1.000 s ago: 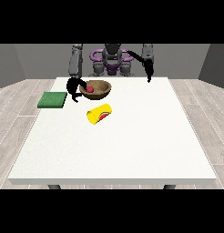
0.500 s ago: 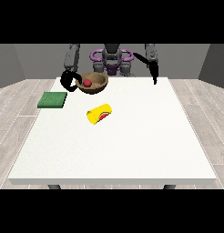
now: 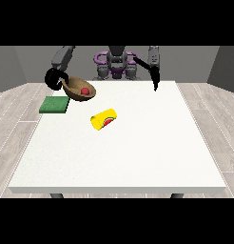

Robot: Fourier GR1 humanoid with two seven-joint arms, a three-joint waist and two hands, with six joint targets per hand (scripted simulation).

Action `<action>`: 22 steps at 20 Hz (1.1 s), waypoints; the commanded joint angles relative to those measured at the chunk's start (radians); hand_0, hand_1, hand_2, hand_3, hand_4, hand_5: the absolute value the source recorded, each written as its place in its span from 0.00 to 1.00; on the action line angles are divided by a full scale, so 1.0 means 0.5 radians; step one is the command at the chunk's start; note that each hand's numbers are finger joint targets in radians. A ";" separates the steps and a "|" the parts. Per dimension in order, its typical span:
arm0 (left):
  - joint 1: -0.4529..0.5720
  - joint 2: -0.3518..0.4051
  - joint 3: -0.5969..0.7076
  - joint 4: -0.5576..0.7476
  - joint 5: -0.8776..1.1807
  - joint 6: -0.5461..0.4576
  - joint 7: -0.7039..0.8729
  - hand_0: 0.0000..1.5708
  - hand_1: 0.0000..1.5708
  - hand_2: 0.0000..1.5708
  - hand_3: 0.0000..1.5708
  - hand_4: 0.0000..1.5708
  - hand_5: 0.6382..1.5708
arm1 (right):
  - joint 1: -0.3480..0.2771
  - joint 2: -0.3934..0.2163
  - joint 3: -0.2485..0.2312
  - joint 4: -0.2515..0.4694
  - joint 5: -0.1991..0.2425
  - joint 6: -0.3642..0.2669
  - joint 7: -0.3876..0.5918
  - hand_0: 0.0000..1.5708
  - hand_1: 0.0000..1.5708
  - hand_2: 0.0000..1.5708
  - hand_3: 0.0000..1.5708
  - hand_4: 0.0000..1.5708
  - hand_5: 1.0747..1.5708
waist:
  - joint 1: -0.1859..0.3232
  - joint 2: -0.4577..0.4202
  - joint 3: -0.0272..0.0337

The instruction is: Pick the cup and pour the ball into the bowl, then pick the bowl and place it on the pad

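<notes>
Gripping the brown bowl (image 3: 80, 89) by its rim with the hand at the view's left (image 3: 54, 78), holding it tilted above the table (image 3: 138, 157), just beside the green pad (image 3: 54, 104). Carrying the red ball (image 3: 84, 90) inside. Leaving the yellow cup (image 3: 104, 118) lying on its side mid-table. Hanging the hand at the view's right (image 3: 156, 84) downward, fingers too small to tell.

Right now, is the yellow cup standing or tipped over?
Tipped over: the yellow cup lies on its side on the table, mouth toward the camera.
</notes>
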 commanded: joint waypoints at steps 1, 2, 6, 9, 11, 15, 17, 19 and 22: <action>-0.034 -0.084 -0.136 -0.164 -0.066 -0.003 0.038 0.00 0.00 0.00 0.00 0.00 0.08 | -0.091 -0.310 -0.244 0.185 -0.150 0.209 -0.073 1.00 1.00 1.00 0.50 0.57 0.99 | 0.156 0.144 0.002; -0.048 -0.039 -0.113 -0.153 -0.064 -0.034 0.030 0.00 0.00 0.00 0.00 0.00 0.07 | -0.097 -0.291 -0.239 0.233 -0.133 0.171 -0.091 1.00 1.00 1.00 0.50 0.57 0.99 | 0.161 0.181 0.002; -0.088 -0.107 -0.161 -0.230 -0.137 0.081 -0.087 0.00 0.00 0.00 0.00 0.00 0.08 | -0.186 -0.505 -0.413 0.403 -0.266 0.390 -0.194 1.00 1.00 1.00 0.55 0.56 1.00 | 0.221 0.446 0.004; -0.129 -0.126 -0.202 -0.334 -0.151 0.193 -0.077 0.00 0.00 0.00 0.00 0.00 0.08 | -0.145 -0.591 -0.458 0.532 -0.302 0.604 -0.324 1.00 1.00 1.00 0.49 0.55 1.00 | 0.176 0.572 0.005; -0.179 -0.062 -0.196 -0.445 -0.198 0.150 0.011 0.00 0.00 0.00 0.00 0.00 0.07 | -0.208 -0.771 -0.523 0.646 -0.346 0.727 -0.256 1.00 1.00 1.00 0.42 0.55 1.00 | 0.210 0.636 0.006; -0.114 -0.084 -0.260 -0.649 -0.236 0.200 -0.032 0.00 0.00 0.00 0.00 0.00 0.07 | -0.257 -0.817 -0.559 0.781 -0.340 0.817 -0.468 1.00 1.00 1.00 0.00 0.54 1.00 | 0.212 0.814 0.006; -0.180 -0.059 -0.227 -0.728 -0.224 0.195 0.013 0.00 0.00 0.00 0.00 0.00 0.07 | -0.347 -0.856 -0.618 0.826 -0.396 0.845 -0.485 1.00 1.00 1.00 0.00 0.54 1.00 | 0.181 0.932 0.007; -0.077 -0.082 -0.299 -0.911 -0.264 0.225 0.011 0.00 0.00 0.00 0.00 0.00 0.07 | -0.370 -0.897 -0.651 0.884 -0.410 0.906 -0.561 1.00 1.00 1.00 0.00 0.54 1.00 | 0.196 1.043 0.010; -0.050 -0.086 -0.306 -0.982 -0.335 0.285 0.106 0.00 0.00 0.00 0.00 0.00 0.06 | -0.472 -0.950 -0.640 0.920 -0.414 0.954 -0.506 1.00 1.00 1.00 0.00 0.50 0.99 | 0.129 1.047 0.008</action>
